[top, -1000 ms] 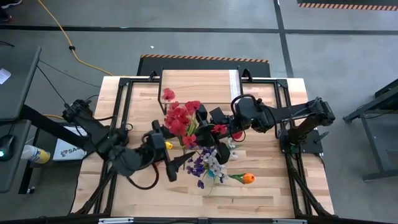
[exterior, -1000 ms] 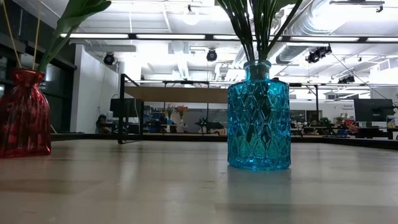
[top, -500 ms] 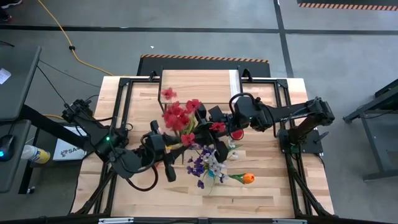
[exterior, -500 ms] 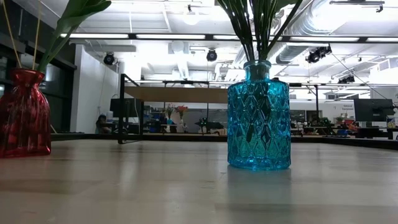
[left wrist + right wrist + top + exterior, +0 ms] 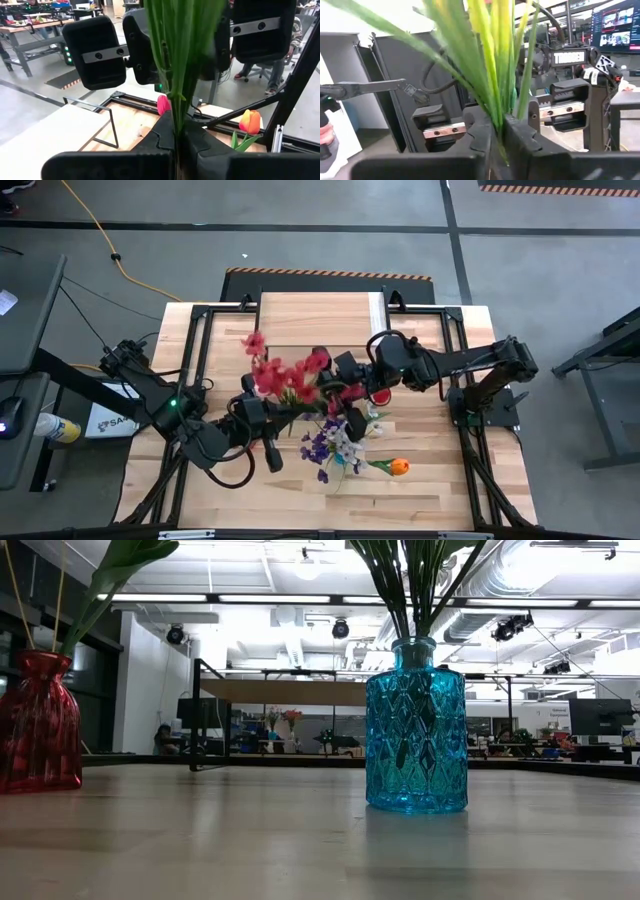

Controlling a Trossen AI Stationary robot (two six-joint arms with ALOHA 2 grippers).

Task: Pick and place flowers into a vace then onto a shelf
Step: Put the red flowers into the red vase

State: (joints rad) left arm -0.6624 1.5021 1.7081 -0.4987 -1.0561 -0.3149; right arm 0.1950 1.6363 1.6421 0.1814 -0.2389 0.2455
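Note:
A bunch of red flowers (image 5: 285, 375) on green stems hangs in the air above the table's middle, held by both grippers. My left gripper (image 5: 298, 413) comes from the left and is shut on the stems (image 5: 178, 100). My right gripper (image 5: 326, 386) comes from the right and is shut on the same stems (image 5: 496, 107). A blue vase (image 5: 415, 730) stands on its base near the front, with purple and whitish sprays (image 5: 335, 445) in it. A red vase (image 5: 38, 725) with stems stands beside it. The shelf (image 5: 320, 315) is at the far edge. My left gripper pinches the bundled green stems (image 5: 177, 131) between its two fingers, coming in about level from the table's left and lying across them. The bunch is lifted clear of the table. My right gripper pinches the same stems (image 5: 498, 131) between its two fingers, about level from the table's right, across the stems. The red heads stand above both holds and lean to the left.
An orange tulip (image 5: 398, 467) leans out of the blue vase toward the front right. Black frame rails (image 5: 200, 360) run along the table's left and right sides. Bare wood lies at the front left (image 5: 190, 490).
The red flower heads have swung toward the table's left edge, and the bunch now leans more that way. Both arms have kept their places. The vases have not moved.

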